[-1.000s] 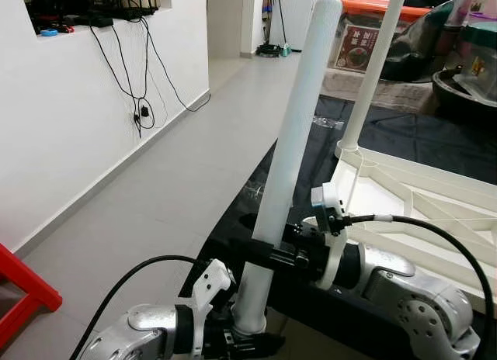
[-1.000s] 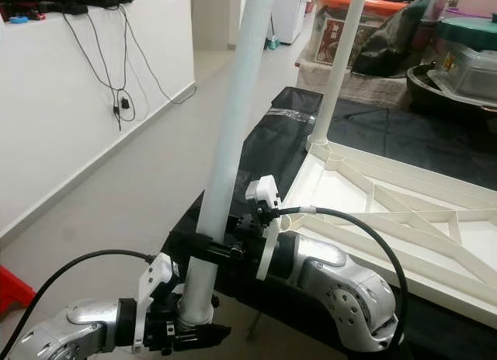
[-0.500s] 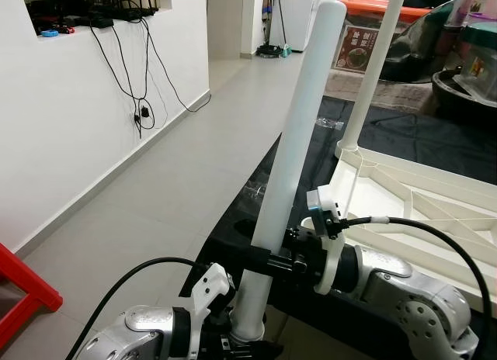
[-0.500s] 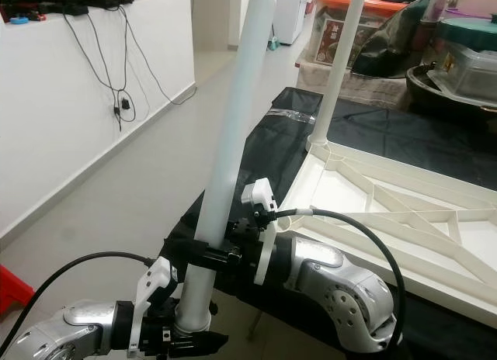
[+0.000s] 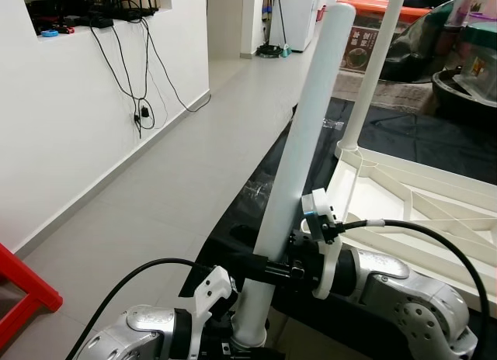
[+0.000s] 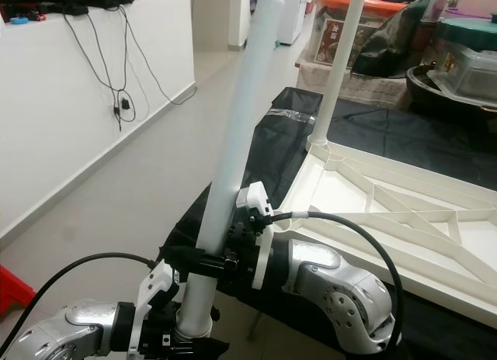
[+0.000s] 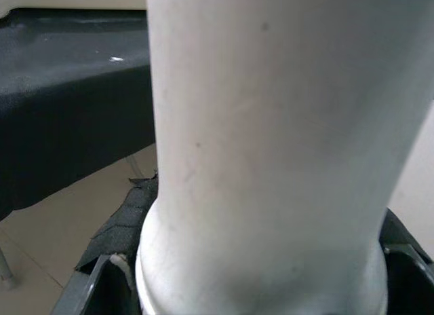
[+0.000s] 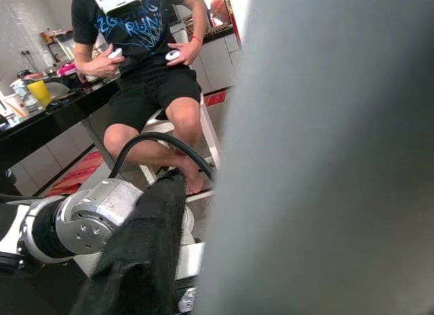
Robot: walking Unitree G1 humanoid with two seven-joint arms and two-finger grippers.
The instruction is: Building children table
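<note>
Both arms are on one white table leg (image 5: 307, 143) right now. The left gripper (image 6: 186, 340) is clamped round the leg's bottom end, where the tube flares into a collar, and the right gripper (image 5: 268, 268) pinches it a bit higher up the shaft with its black fingers closed tight on the plastic. The leg isn't plumb: its top leans away from the robot and toward its right.

The tabletop (image 5: 419, 197) lies upside down on a black cloth (image 6: 268, 154), ribs facing up, just right of the held leg. One leg (image 5: 377, 65) is already standing in the far-left corner of the tabletop. So I'd guess the near-left corner is where this one goes, though the right arm blocks that corner, so I can't see a socket there.

How I'd play it: keep both grips firm, since a tube this long will swing if either slips. Straighten it before lowering, because going in tilted will probably jam or skid off the rim. Line the collar end over the corner, come straight down, then push or twist along the axis. Don't lean sideways on the tabletop, it'll likely slide on that cloth.

In the right wrist view there's a seated person (image 8: 146, 64) holding two controllers, off behind the robot.
</note>
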